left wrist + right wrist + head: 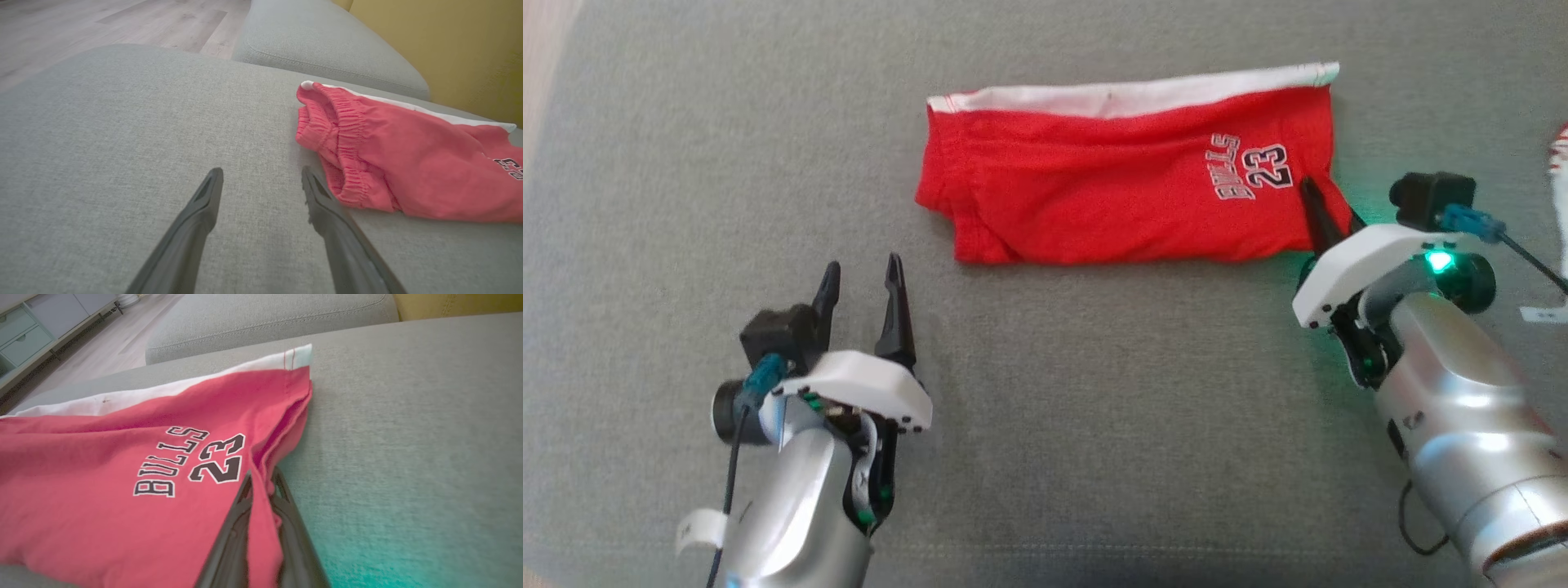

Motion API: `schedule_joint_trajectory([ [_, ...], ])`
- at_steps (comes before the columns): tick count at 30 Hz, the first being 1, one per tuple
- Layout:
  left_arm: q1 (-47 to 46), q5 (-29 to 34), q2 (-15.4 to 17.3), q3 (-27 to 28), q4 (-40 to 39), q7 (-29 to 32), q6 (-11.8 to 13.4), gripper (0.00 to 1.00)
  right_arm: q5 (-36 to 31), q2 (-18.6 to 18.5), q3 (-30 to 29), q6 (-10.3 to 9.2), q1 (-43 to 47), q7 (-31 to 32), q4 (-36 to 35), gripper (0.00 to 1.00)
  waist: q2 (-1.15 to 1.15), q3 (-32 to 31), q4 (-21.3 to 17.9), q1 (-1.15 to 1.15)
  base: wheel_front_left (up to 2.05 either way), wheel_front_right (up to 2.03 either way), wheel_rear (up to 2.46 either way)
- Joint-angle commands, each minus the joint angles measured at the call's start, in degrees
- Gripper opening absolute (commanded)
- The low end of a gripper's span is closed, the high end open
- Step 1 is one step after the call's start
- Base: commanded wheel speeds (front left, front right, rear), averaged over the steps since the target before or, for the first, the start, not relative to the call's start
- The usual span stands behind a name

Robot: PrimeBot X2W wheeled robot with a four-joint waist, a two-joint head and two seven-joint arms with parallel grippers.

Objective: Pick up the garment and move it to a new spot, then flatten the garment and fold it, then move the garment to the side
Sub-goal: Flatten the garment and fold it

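While the left gripper (pixel 862 263) hangs spread apart, the right gripper (pixel 1327 208) is clamped on the garment's (pixel 1094 188) edge. A grey sofa (pixel 1094 392) lies beneath.

Soft even daylight; a green glow tints the cushion (pixel 367 547); right wrist view's lower edge seems blurred.

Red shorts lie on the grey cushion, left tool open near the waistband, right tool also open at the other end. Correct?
No. The right tool is shut, pinching the edge of the red shorts, as the right wrist view shows. The rest stands: shorts on the grey cushion, left tool open near the waistband.
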Motion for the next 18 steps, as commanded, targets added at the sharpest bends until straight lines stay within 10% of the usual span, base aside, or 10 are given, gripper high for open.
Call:
schedule_joint_trajectory([
  [1,-0.18,0.53,1.02,2.34,-1.57,-0.3,-0.17,1.0,0.95,-0.94,0.77,-0.05,0.38,-1.03,-1.97,0.0,0.0,-1.38,-1.15,0.0,0.0,0.0,0.0],
  [18,1.63,-0.87,1.02,0.88,-1.86,-0.3,-0.22,1.0,-0.58,2.5,8.15,-0.05,-3.72,-3.77,-12.68,0.0,0.0,-2.49,3.1,0.0,0.0,0.0,0.0],
])
